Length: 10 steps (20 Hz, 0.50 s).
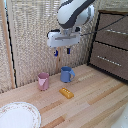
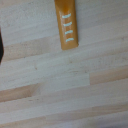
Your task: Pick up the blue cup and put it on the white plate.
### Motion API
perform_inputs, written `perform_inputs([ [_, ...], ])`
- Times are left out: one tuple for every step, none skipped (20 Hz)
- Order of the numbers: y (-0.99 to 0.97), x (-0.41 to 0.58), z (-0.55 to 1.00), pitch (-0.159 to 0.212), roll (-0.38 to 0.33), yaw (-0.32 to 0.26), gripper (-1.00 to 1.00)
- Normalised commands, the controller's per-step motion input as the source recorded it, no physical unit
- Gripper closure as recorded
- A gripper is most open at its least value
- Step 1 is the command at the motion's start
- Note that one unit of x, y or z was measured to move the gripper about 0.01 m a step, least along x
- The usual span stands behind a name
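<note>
The blue cup [image 1: 67, 74] stands upright on the wooden table top near the back wall, its handle toward the exterior view's right. The white plate [image 1: 18, 115] with a reddish patterned rim lies at the front of the exterior view's left. My gripper [image 1: 62, 52] hangs in the air above the orange bar, well clear of it, fingers pointing down with a gap between them and nothing held. The wrist view shows neither the cup nor the plate, only the wooden table top and an orange bar.
A pink cup [image 1: 43, 81] stands to the left of the blue cup in the exterior view. An orange bar [image 1: 66, 92] [image 2: 66, 26] lies in front of the cups. A dark wooden drawer unit [image 1: 111, 42] stands at the exterior view's right.
</note>
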Motion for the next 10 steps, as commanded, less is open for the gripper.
perform_inputs([
  [-0.56, 0.191, 0.0, 0.0, 0.074, 0.0, -1.0],
  [-0.66, 0.283, 0.04, -0.027, 0.079, 0.0, -1.0],
  [-0.66, 0.283, 0.04, -0.027, 0.079, 0.0, -1.0],
  [-0.65, 0.294, 0.03, -0.026, 0.079, 0.0, -1.0],
  [-0.64, 0.3, 0.04, -0.031, 0.077, 0.0, -1.0],
  [-0.64, 0.306, 0.03, -0.033, 0.077, 0.0, -1.0],
  [-0.65, 0.311, 0.02, -0.031, 0.079, 0.0, -1.0],
  [-0.64, 0.303, 0.03, -0.033, 0.077, 0.0, -1.0],
  [-0.64, 0.309, 0.01, -0.029, 0.078, 0.0, -1.0],
  [-0.63, 0.269, 0.0, -0.025, 0.073, 0.0, -1.0],
])
